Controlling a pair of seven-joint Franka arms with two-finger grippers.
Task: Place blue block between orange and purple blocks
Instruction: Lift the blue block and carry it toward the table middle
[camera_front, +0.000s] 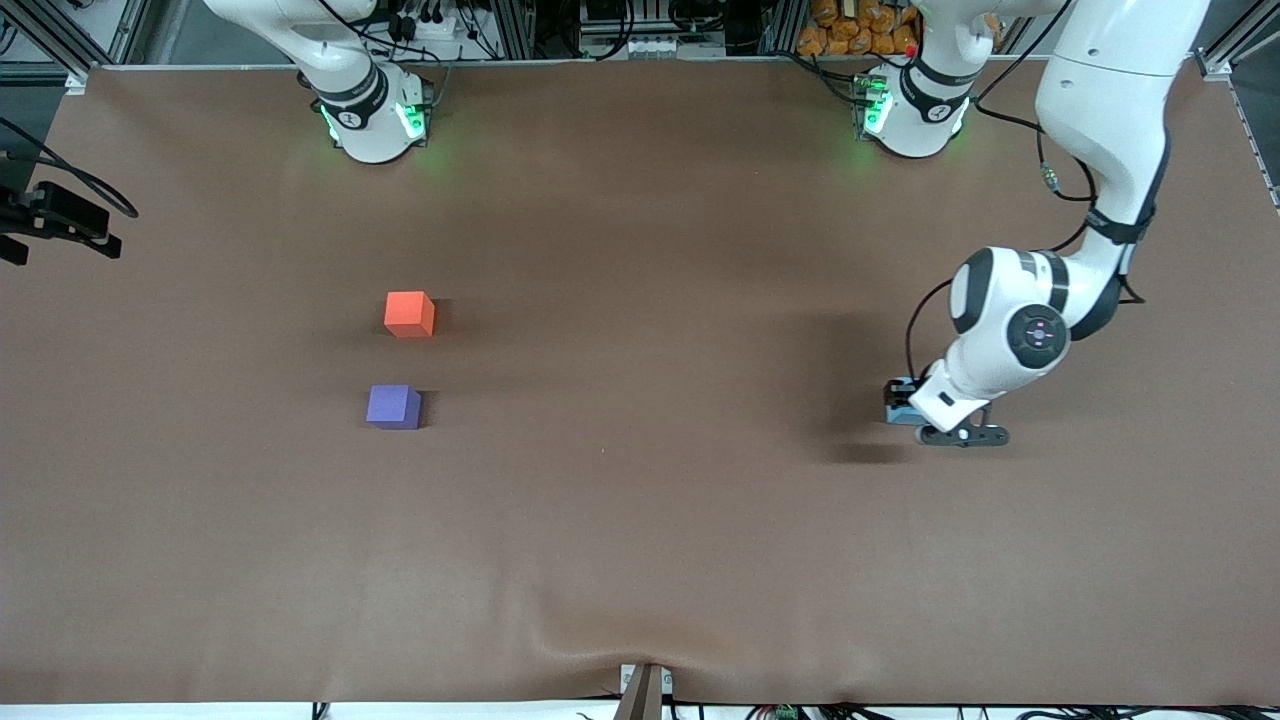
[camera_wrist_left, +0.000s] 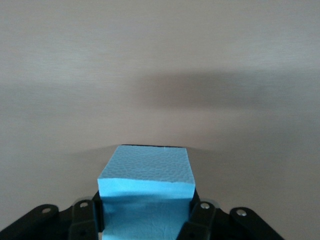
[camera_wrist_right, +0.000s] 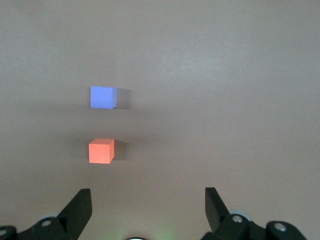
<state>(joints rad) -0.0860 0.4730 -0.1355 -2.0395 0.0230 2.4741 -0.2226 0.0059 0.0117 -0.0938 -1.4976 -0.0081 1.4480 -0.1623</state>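
The orange block (camera_front: 409, 314) and the purple block (camera_front: 393, 407) sit on the brown table toward the right arm's end, the purple one nearer the front camera, with a gap between them. My left gripper (camera_front: 905, 405) is low over the table toward the left arm's end, shut on the blue block (camera_front: 908, 415). In the left wrist view the blue block (camera_wrist_left: 147, 170) fills the space between the fingers (camera_wrist_left: 82, 220). My right gripper (camera_wrist_right: 147, 200) is open and empty, high up at the left edge of the front view. Its wrist view shows the orange block (camera_wrist_right: 101, 151) and the purple block (camera_wrist_right: 103, 97).
The brown table cover (camera_front: 640, 500) is bare between the two groups. A small bracket (camera_front: 645, 690) sits at the front edge.
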